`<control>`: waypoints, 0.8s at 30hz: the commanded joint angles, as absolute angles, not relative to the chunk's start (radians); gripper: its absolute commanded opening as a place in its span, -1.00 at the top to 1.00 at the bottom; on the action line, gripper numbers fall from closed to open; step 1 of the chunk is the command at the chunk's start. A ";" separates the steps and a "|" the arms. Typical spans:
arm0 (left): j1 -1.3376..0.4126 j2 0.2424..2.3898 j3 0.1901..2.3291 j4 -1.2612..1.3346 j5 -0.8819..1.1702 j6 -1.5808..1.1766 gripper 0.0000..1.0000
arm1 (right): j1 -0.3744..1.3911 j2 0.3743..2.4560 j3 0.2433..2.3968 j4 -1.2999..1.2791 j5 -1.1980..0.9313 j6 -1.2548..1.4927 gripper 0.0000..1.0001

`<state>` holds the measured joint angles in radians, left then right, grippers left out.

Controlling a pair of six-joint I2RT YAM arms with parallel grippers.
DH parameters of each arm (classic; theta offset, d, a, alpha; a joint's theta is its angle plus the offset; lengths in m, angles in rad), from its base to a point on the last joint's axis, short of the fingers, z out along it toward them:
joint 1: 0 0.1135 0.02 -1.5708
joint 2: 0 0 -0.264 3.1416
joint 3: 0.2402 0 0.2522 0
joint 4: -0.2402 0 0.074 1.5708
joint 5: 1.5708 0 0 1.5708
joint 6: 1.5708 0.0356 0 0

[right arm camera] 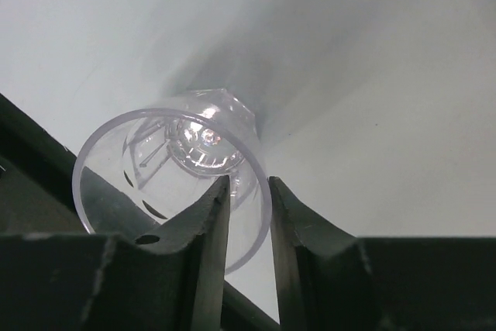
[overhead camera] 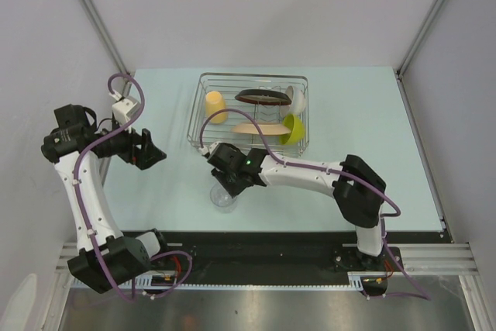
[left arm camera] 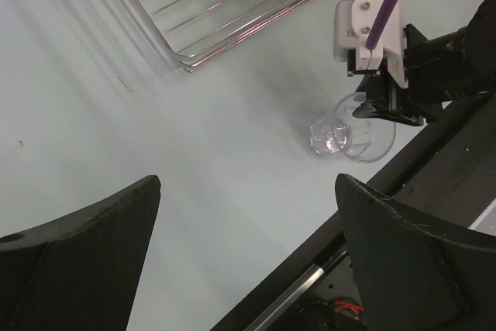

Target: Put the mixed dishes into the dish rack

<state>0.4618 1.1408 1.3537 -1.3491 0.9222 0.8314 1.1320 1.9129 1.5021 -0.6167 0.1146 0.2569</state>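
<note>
The right end effector [right arm camera: 248, 184] pinches the rim of a clear glass [right arm camera: 186, 153], one finger inside and one outside. The glass stands upright on the table [overhead camera: 349, 114], at 7 o'clock from the wire rack [overhead camera: 252, 75]. The left end effector [left arm camera: 248, 184] hangs wide open and empty, at 9 o'clock.

We see a pale blue-green table [overhead camera: 372, 129] carrying two things directly. The dish rack [overhead camera: 253, 75] sits on its wire base toward the far middle of the surface. Nearer to us than the rack's front left corner, and well apart from it, a small clear glass [overhead camera: 223, 198] stands upright, with its mouth facing up. A tiny dark speck [left arm camera: 120, 83] marks the surface just off one rack corner.
</note>
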 commanded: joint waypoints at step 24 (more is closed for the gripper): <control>0.290 1.144 1.183 -1.462 1.477 0.910 -1.00 | 0.741 1.393 1.037 0.282 -0.753 0.913 1.00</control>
